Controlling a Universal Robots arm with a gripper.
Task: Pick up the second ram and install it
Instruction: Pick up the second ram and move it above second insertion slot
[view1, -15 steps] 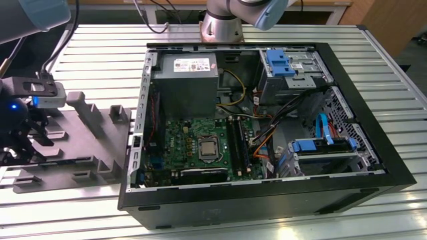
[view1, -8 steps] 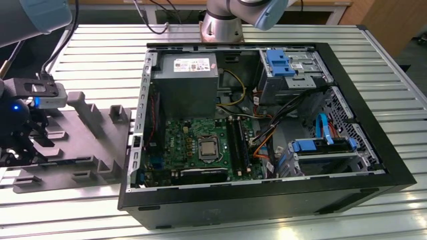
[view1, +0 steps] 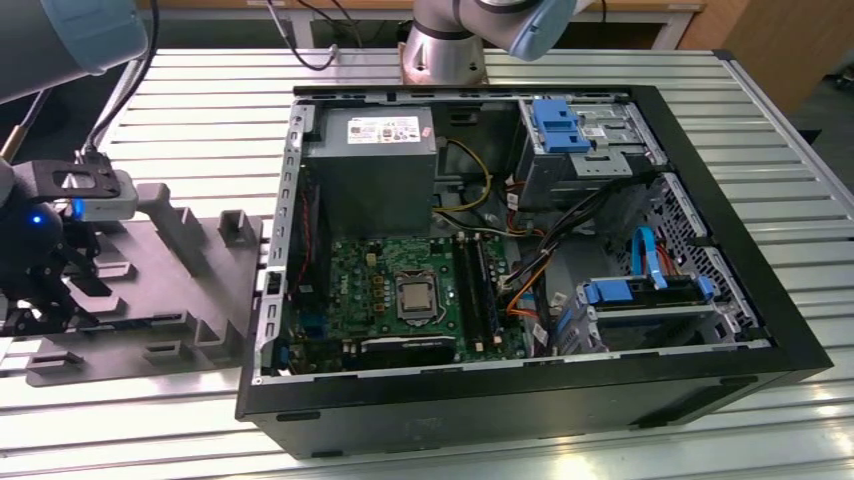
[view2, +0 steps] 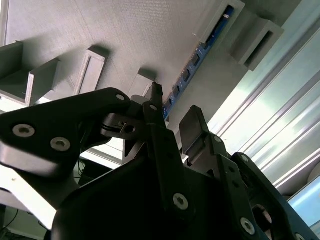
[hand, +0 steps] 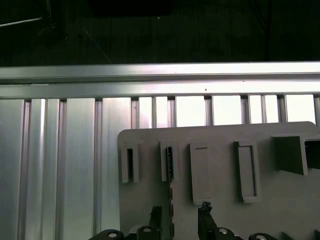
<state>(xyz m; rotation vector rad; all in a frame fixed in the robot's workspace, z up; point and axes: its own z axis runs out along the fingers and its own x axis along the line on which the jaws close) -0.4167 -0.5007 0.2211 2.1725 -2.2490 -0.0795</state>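
At the exterior view's left, the end effector (view1: 47, 295) hangs over the grey holder (view1: 154, 265) on the slatted counter (view1: 200, 110), fingers spread and unclenched either side of the second ram (hand: 170, 162), which stands on edge in that holder, with the open computer case (view1: 534, 400) well apart at the right.

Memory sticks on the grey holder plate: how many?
1. The memory stick stands on edge in a slot of the holder plate, between the fingertips of the open gripper. More may hide behind the arm.

Second ram (view2: 194, 59) stands edgewise, apparently slotted in grey holder (view2: 125, 40).
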